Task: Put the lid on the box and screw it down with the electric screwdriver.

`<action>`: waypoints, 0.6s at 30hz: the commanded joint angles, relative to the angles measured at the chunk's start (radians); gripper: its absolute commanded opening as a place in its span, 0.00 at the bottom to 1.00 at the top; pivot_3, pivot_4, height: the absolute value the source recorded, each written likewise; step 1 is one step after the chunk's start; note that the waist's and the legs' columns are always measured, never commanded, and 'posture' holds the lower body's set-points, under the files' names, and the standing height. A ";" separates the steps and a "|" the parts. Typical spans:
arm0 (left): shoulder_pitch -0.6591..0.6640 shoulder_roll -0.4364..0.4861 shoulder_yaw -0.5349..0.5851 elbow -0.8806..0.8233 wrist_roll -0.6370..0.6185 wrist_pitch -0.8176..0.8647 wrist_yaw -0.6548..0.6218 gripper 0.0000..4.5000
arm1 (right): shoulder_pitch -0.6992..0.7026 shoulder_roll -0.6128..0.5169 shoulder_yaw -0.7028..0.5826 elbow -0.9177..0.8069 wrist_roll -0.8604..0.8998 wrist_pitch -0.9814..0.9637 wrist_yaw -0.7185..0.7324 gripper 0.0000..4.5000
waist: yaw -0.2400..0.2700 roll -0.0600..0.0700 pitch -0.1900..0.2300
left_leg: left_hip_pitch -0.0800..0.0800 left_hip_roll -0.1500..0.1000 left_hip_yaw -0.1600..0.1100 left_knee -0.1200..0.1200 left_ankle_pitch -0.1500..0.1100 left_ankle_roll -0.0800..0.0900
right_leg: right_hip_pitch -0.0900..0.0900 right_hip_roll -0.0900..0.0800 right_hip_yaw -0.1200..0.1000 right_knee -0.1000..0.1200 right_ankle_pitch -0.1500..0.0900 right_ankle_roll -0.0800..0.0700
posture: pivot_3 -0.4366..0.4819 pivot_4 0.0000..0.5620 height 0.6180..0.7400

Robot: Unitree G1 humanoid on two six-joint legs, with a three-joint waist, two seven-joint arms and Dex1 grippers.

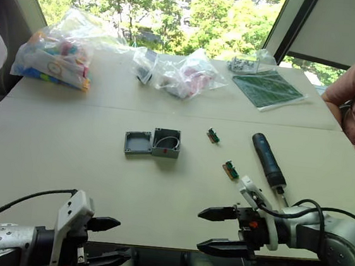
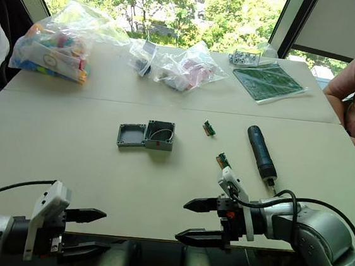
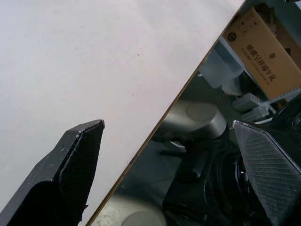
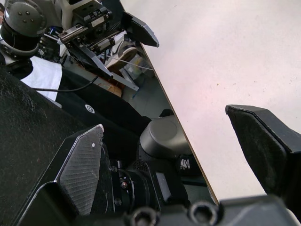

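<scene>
Mid-frame on the pale table [image 1: 67,153], the shallow square grey plastic lid [image 1: 138,143] lies inner face up, touching the deeper grey plastic box [image 1: 167,143] on its right, red mark facing us. Right of centre, the long dark blue-black pen-shaped electric screwdriver [image 1: 268,160] lies flat, bit toward the lower right. Lower left, the left gripper [image 1: 110,241] hangs at the table's near edge, fingers spread, empty. Lower right, the right gripper [image 1: 210,229] is spread wide too, gripping nothing.

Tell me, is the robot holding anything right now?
No, nothing. The left tool and right tool are both open, and the electric screwdriver lies on the table.
</scene>
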 commanded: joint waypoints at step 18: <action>-0.028 -0.017 0.021 -0.003 -0.031 0.001 0.024 1.00 | -0.035 0.029 -0.001 0.012 -0.028 -0.049 -0.012 1.00 | 0.000 0.000 0.000 | 0.000 0.000 0.000 0.000 0.000 0.000 | 0.000 0.000 0.000 0.000 0.000 0.000 | 0.48 0.27 1.00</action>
